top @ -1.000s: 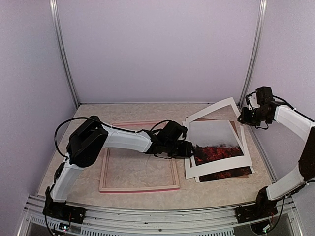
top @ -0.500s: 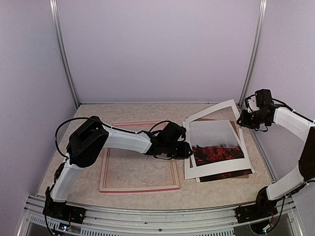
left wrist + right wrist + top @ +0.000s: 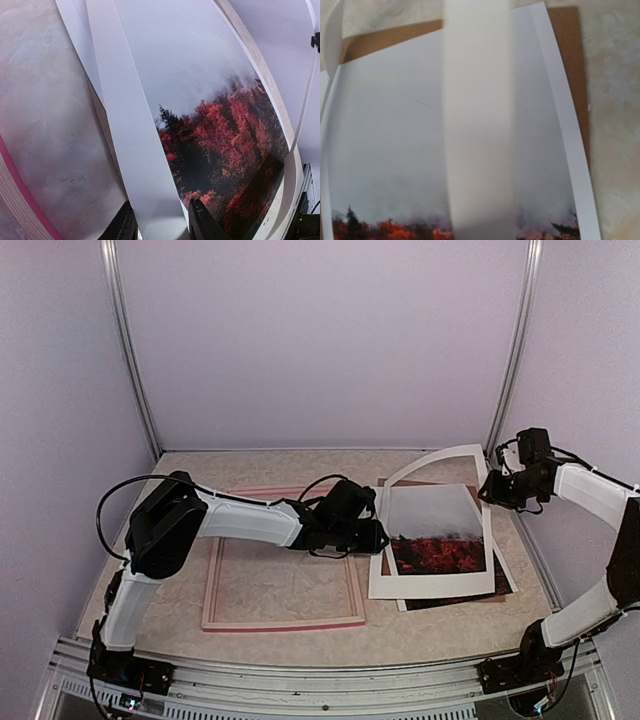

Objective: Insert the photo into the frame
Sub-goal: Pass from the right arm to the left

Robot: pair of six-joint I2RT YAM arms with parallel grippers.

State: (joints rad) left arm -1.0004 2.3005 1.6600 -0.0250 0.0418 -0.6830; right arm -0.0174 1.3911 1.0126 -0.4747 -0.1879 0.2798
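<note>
The photo [image 3: 437, 540] lies face up on the right of the table, red foliage toward me. My left gripper [image 3: 378, 537] is down at its left edge. In the left wrist view the jaws [image 3: 161, 210] stand partly open, a fingertip on each side of the white mat's left strip. The white mat [image 3: 430, 462] arches up over the photo's far side. Its far right corner is at my right gripper [image 3: 492, 487], which holds it off the table. The mat [image 3: 479, 125] runs as a blurred strip down the right wrist view, where the fingers stay hidden. The frame [image 3: 283, 623] lies flat at centre left, pale side up.
A brown backing board [image 3: 565, 50] lies under the photo and sticks out past it on the far and right sides. The frame's pink edge [image 3: 15, 200] shows just left of my left gripper. The enclosure's right wall post [image 3: 510, 360] stands close behind my right gripper.
The left jaws narrowed and rose slightly, and the photo stayed about where it was. The right gripper moved a little, and the white mat bowed up into a higher arch.
</note>
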